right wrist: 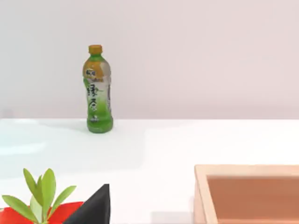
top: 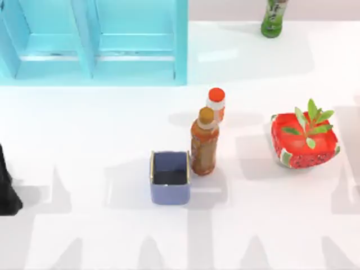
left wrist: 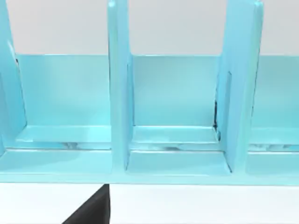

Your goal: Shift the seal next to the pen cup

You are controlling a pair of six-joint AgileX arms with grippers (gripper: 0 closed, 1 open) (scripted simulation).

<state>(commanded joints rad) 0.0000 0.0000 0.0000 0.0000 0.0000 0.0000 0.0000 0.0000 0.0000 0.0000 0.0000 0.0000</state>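
- White surface [top: 84,129]: carries all items. It has open ground at the top view's left of the cup.
- Cyan divided rack [top: 95,39]: stands at the far left of the surface. The left pincer [left wrist: 91,211] faces its compartments. Whether that pincer is open or holding anything cannot be told.
- Left arm [top: 5,188]: sits at the left edge, well apart from the cup.
- Right pincer [right wrist: 93,207]: sits near the red watermelon-patterned plant pot [top: 304,143], beside a tan wooden tray [right wrist: 247,193]. Its opening and load cannot be told.
- Green tea bottle [top: 274,19]: stands at the far edge, away from the work.
- Two bottles, one amber with an orange-brown cap, the other behind it with a red cap: the nearer one touches or almost touches the right side of the cup.
- Square periwinkle pen cup [top: 170,177]: upright, in the centre of the surface.
- Seal: its position cannot be told.
- Judgement: locate the black-based, red-knobbed seal first and do not take a bottle cap for it. Grip the knob vertically, then set the seal down on the cup's free left side, away from the bottles.
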